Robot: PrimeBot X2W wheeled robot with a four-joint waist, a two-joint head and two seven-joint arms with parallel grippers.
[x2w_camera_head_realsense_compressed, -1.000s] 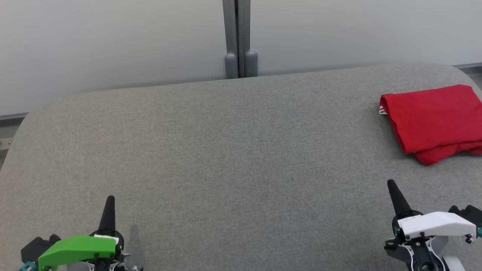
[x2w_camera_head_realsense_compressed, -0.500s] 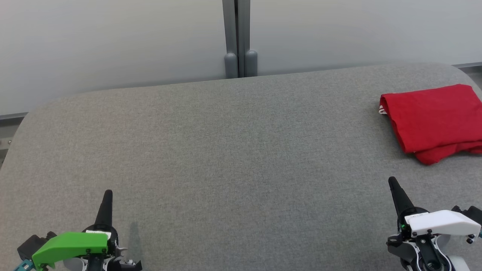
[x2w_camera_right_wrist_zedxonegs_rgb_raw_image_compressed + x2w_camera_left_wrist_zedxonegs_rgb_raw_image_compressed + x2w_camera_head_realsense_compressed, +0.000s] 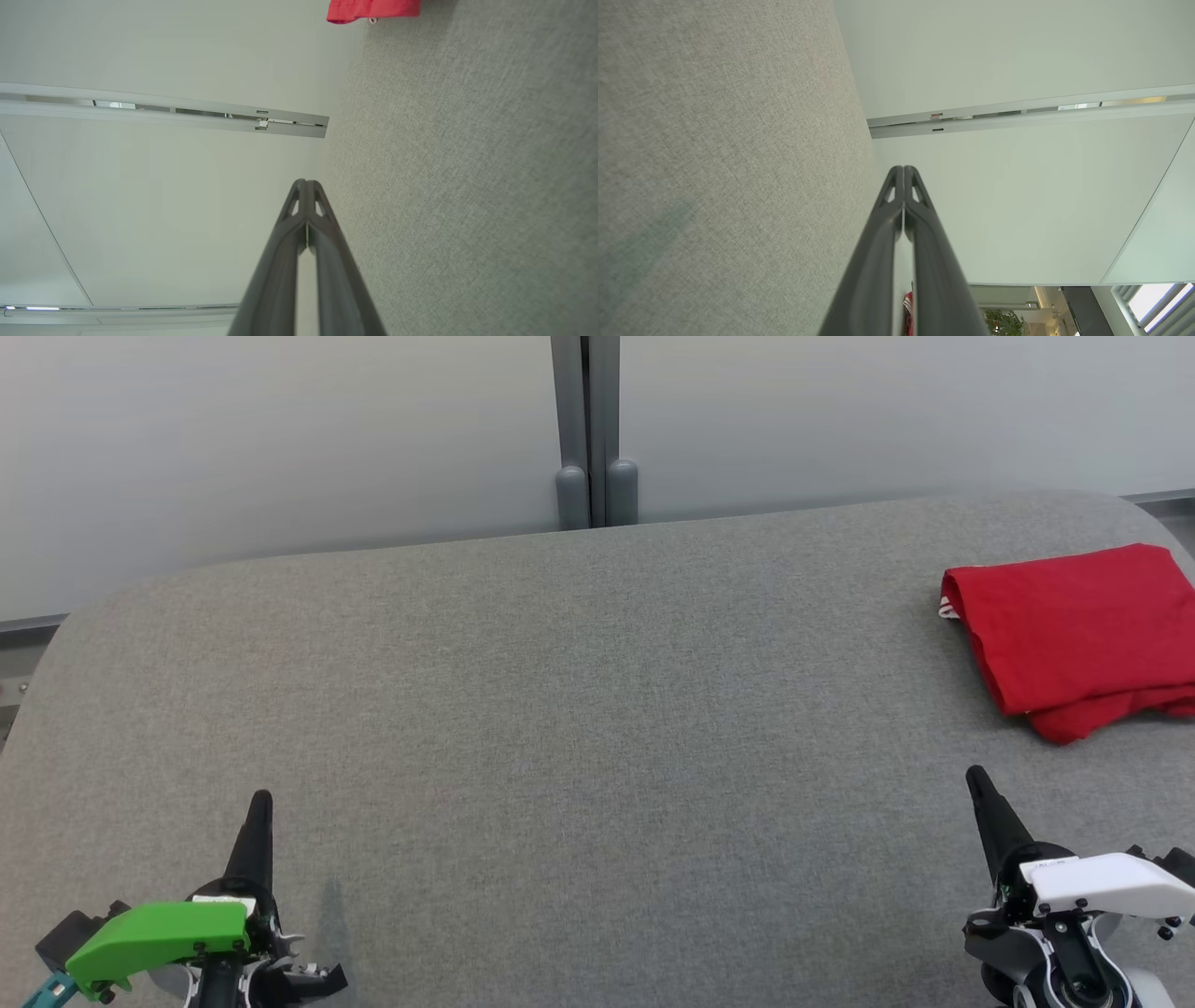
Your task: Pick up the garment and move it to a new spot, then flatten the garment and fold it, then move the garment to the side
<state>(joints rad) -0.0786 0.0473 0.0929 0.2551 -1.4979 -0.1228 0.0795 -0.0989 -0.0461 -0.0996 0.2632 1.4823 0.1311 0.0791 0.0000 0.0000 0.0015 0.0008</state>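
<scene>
Gripper bodies rose in head view, tips too. Fingers together, empty: left gripper (image 3: pixel 259 800), right gripper (image 3: pixel 975 775). Folded garment (image 3: pixel 1074 625) near table (image 3: pixel 597 709) right edge, apart from both. Risk: stray right-arm sweep unfolds it or drags it off.

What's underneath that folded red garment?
The red garment lies on the grey table; a lower red layer pokes out at its near edge and a white striped bit at its left corner. Anything else beneath is covered.

An office-like room: pale partition panels (image 3: pixel 280 439) joined by a grey metal post (image 3: pixel 586 429) stand behind a grey fabric-covered tabletop (image 3: pixel 560 709), and a potted plant (image 3: pixel 1004 322) grows near a bright slatted window (image 3: pixel 1153 303) farther off
</scene>
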